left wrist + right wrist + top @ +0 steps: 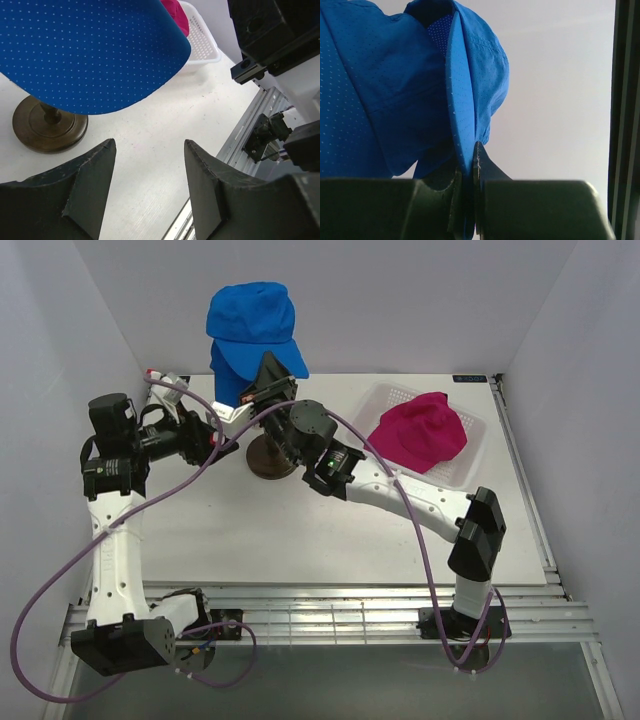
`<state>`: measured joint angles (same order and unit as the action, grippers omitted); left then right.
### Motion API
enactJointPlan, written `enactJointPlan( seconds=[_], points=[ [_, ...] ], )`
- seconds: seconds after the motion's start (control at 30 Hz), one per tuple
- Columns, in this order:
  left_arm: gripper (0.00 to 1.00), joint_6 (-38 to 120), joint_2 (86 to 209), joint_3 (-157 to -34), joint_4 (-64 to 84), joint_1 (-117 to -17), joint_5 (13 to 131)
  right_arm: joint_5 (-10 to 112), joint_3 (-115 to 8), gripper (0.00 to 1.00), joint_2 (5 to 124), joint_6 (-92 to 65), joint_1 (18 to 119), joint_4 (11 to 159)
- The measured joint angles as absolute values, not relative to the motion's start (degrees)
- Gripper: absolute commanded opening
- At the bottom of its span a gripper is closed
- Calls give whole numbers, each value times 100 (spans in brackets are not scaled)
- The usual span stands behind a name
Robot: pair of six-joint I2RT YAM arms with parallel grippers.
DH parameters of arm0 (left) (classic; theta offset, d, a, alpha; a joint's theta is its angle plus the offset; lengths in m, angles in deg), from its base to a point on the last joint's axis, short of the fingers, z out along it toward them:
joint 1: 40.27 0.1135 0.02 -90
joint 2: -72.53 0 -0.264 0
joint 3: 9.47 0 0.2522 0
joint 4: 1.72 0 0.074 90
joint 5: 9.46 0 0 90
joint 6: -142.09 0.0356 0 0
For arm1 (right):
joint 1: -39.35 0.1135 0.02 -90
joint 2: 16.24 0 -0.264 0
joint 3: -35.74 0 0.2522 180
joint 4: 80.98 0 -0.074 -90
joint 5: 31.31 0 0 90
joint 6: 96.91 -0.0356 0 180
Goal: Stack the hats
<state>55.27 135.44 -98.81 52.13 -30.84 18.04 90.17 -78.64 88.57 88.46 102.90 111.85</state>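
The left arm [108, 540] rises from its base toward 12 o'clock, then bends toward 3 o'clock. The left gripper [150, 150] holds nothing, fingers spread apart. The right arm [420, 505] stretches toward 10 o'clock. The right gripper [471, 152] is clamped on the brim of the blue cap [395, 100].

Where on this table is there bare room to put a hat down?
The white table between the round stand and the near rail is bare. Crowded at the back: blue cap above the stand, pink cap in the basket.
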Motion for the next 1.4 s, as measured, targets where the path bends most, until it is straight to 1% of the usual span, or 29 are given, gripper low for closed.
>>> enactJointPlan(
  seconds=[0.03,0.07,0.2,0.37,0.47,0.67,1.13,1.23,1.27,1.33,1.4],
  points=[
    [64,5536,13538,-9889,5231,-3075,1832,9017,-7850,8,8857,8861,10299,11183],
    [60,5556,13525,-9907,5255,-3060,1887,9019,-7826,8,8855,8896,10308,11194],
    [56,5558,13494,-9909,5277,-3019,2042,9024,-7651,8,8774,8997,10349,11224],
    [56,5459,13494,-9889,5170,-2988,2237,9083,-7339,8,8604,9130,10426,11246],
    [58,5396,13494,-9804,4918,-2988,2307,9159,-7112,8,8494,9239,10491,11299],
    [59,5204,13544,-9546,4322,-2988,2346,9378,-6906,8,8455,9403,10679,11390],
    [54,4917,13682,-9389,3769,-2988,2335,9950,-6854,9,8464,9152,11014,11373],
    [53,4902,13682,-9389,3723,-2988,2296,10009,-6854,14,8475,9040,11040,11347],
    [53,4898,13682,-9389,3725,-2988,2287,10018,-6854,18,8475,8992,11040,11327],
    [53,4885,13682,-9389,3723,-2988,2272,10036,-6847,22,8475,8896,11040,11294],
    [53,4878,13682,-9389,3723,-2988,2270,10047,-6795,34,8475,8793,11044,11266]
  ],
)
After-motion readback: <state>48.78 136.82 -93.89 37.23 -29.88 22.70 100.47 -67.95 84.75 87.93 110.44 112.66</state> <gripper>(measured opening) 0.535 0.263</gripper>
